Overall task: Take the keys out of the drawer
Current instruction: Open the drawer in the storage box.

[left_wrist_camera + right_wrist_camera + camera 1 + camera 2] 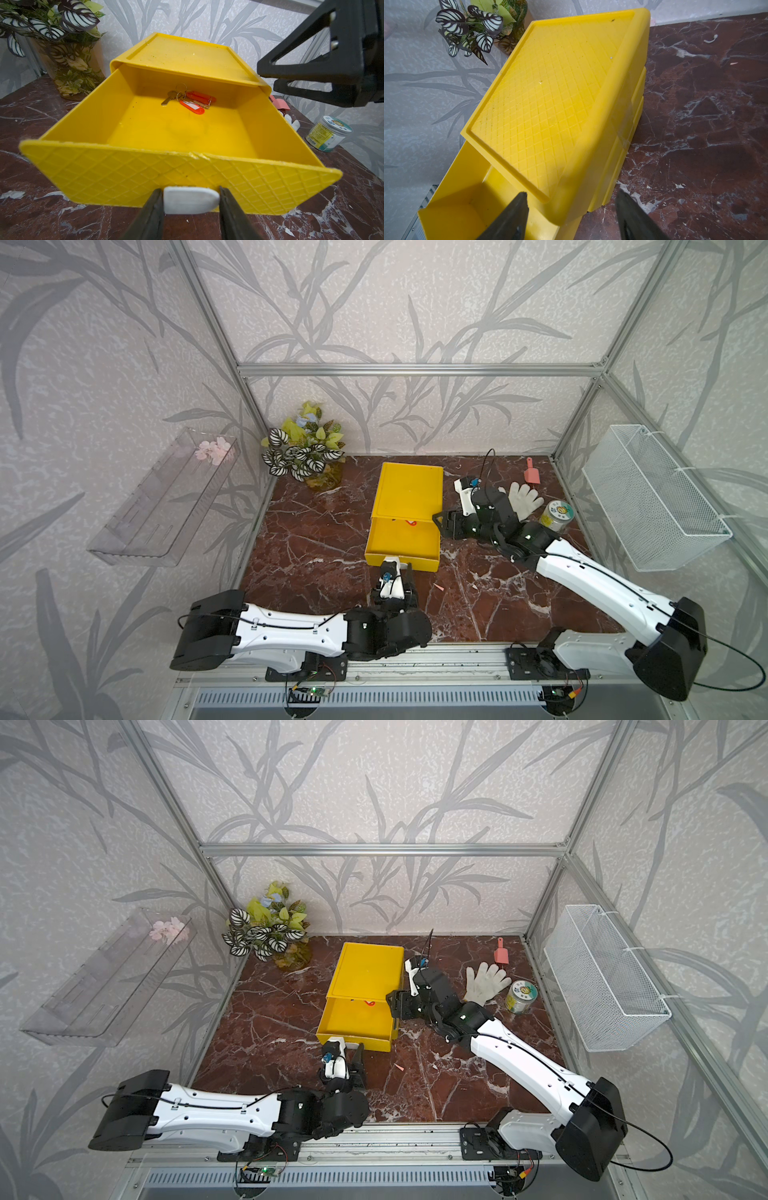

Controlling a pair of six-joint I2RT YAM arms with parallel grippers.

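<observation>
My two top views sit side by side, high above the near edge of the marble table (316, 531), looking steeply down from far enough back to take in its whole surface. My left wrist camera is low and close at the front of the open yellow drawer (145, 166), facing into it. My right wrist camera looks down closely over the yellow cabinet (550, 93) from its right; both wrist views share the drawer and the potted plant (52, 31).

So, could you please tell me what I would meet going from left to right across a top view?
In order: shelf → plant → drawer → glove → jar → basket.
</observation>
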